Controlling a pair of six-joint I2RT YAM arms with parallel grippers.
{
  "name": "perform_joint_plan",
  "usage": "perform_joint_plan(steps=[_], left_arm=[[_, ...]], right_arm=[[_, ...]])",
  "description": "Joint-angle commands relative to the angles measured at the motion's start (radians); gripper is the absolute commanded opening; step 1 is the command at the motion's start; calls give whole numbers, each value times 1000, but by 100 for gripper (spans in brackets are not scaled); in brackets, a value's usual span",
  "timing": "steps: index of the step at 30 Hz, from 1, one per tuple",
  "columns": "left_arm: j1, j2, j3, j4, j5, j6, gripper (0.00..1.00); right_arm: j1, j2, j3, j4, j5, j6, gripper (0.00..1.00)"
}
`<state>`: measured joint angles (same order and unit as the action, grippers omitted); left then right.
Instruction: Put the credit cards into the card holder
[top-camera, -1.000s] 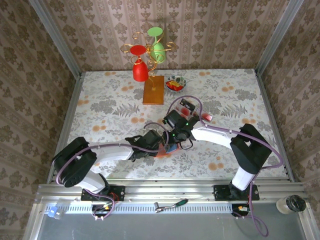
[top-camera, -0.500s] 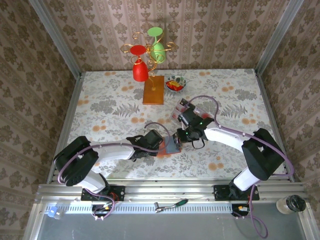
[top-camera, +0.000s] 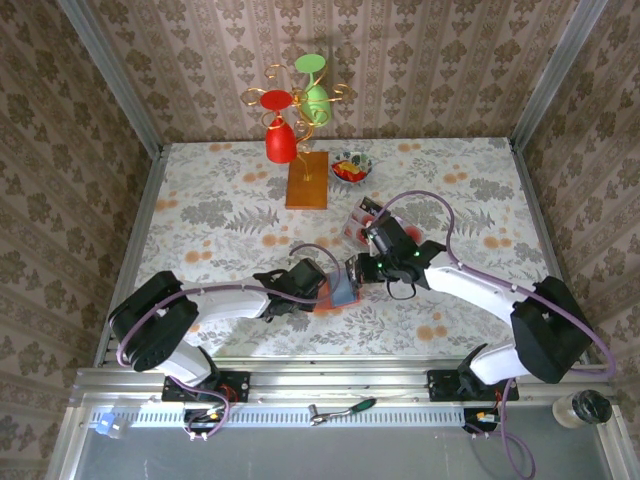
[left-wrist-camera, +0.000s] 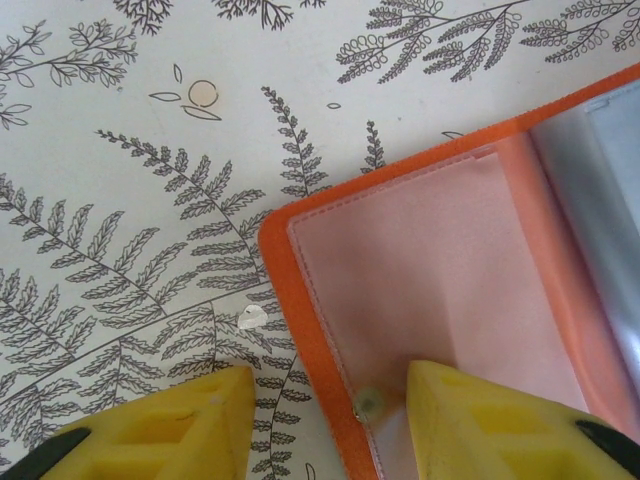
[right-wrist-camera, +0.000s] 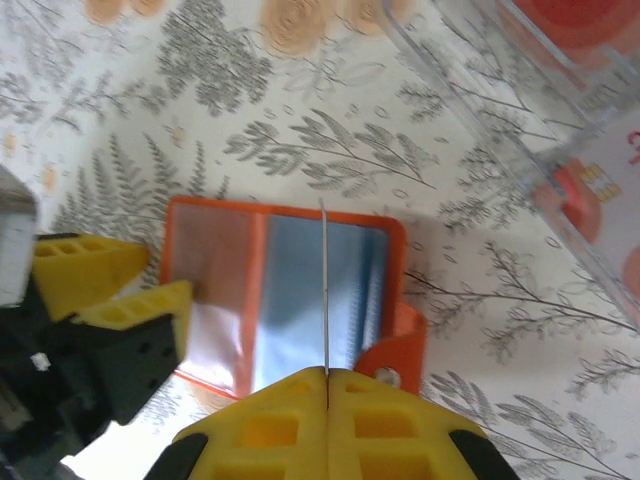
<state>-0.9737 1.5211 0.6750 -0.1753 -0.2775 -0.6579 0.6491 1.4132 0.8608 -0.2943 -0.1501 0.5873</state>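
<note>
While the card holder (right-wrist-camera: 280, 300) lies opened flat on the flowered desk (left-wrist-camera: 120, 150), its clear pockets face up, ready to take a card. At its near corner the left claw (left-wrist-camera: 330, 385) stands partly open astride the orange rim. One yellow finger sits on the pink inner flap and the other on the desk just beside it. Nothing is pinched between its jaws. I judge it is there to pin the flap down, so the case neither folds shut nor slides.

The right claw (right-wrist-camera: 326, 375) is closed tight on one credit card (right-wrist-camera: 325, 290), seen edge-on as a thin line and held upright over the holder's pocket side. That upright hold probably serves to aim the card's free edge at a pocket mouth. Whether it has entered one I cannot tell.

More cards (right-wrist-camera: 585, 185), red and pale, wait in the clear plastic tray (right-wrist-camera: 470, 110) near the holder.
</note>
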Motion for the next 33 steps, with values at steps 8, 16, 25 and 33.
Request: perform_joint_plan(steps=[8, 16, 25, 33], left_arm=[[10, -18, 1, -75, -22, 13, 45], [8, -20, 6, -81, -24, 9, 45], [7, -20, 7, -86, -27, 7, 45], [6, -21, 7, -85, -27, 5, 45]], right_arm=[[63, 20, -141, 373, -64, 120, 0], [75, 54, -258, 599, -46, 190, 0], [85, 94, -261, 651, -48, 211, 0], [88, 127, -269, 681, -28, 221, 0]])
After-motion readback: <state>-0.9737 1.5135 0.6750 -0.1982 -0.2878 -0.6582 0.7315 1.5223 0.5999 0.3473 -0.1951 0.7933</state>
